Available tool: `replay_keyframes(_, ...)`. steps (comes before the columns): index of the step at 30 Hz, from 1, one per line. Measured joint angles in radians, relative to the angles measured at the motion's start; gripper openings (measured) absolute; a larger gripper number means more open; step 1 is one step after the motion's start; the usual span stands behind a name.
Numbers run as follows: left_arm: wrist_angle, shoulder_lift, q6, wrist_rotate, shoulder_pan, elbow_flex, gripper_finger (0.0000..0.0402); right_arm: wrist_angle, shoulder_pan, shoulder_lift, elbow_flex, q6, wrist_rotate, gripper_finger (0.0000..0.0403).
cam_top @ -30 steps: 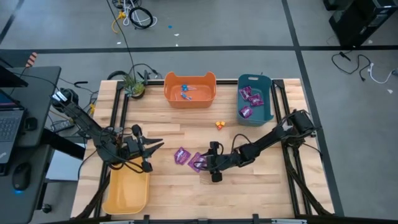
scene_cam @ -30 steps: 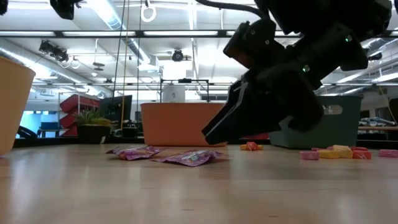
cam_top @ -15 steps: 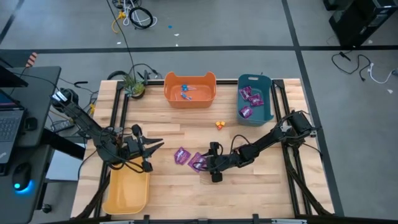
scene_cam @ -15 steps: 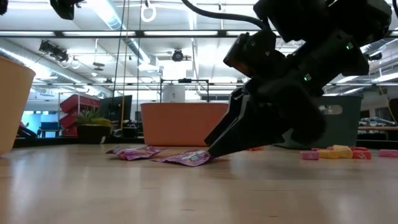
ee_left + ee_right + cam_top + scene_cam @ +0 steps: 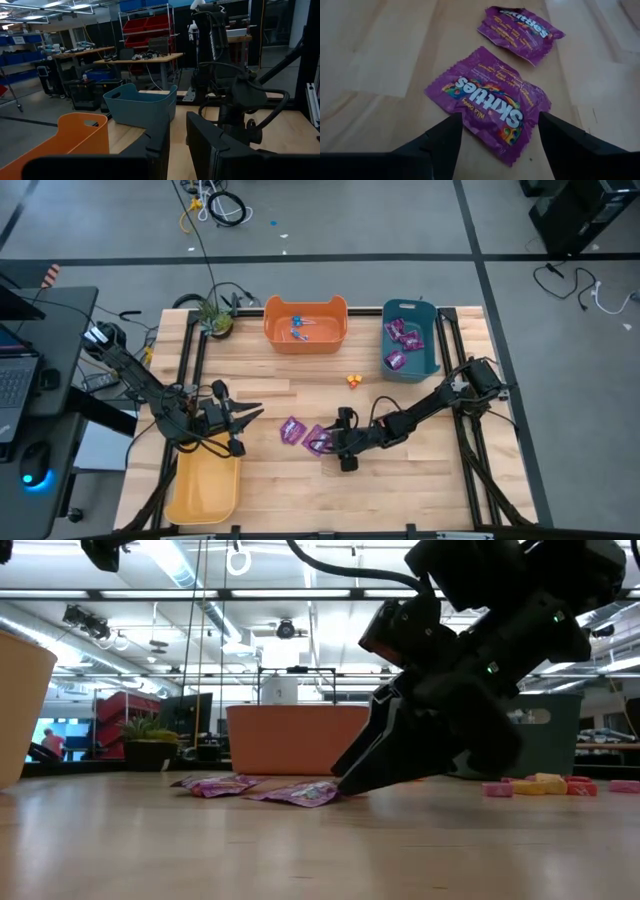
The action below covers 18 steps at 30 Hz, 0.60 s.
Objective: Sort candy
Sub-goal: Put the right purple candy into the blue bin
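On the worktop (image 5: 420, 470), the teal bin (image 5: 411, 340) at 1 o'clock is already holding purple packets; the orange bin (image 5: 305, 323) at 12 o'clock holds blue-wrapped lollipops. The right gripper (image 5: 333, 444) is hovering near centre, fingers (image 5: 440, 145) spread wide and straddling a purple Skittles packet (image 5: 490, 102) lying flat, a second packet (image 5: 522, 27) just beyond. It is looking light, thin, crinkly and slippery, so pinching across its short sides should suit. The left gripper (image 5: 250, 418) is waiting at 9 o'clock, fingers partly parted, holding nothing. Small orange pieces (image 5: 353, 380) are sitting near the bins.
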Motion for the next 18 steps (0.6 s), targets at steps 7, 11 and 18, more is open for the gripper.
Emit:
replay_keyframes(7,0.000,0.000,0.000,0.000,0.000,0.000,0.0067,-0.030,-0.018,0.000,0.000,0.038,-0.020,0.0240)
replay_keyframes(11,0.000,0.000,0.000,0.000,0.000,0.000,0.0067,-0.034,-0.032,-0.002,0.000,0.064,-0.069,0.0234)
replay_keyframes(18,0.000,0.000,0.000,0.000,0.000,0.000,0.0067,-0.045,-0.060,-0.003,0.002,0.085,-0.149,0.0218)
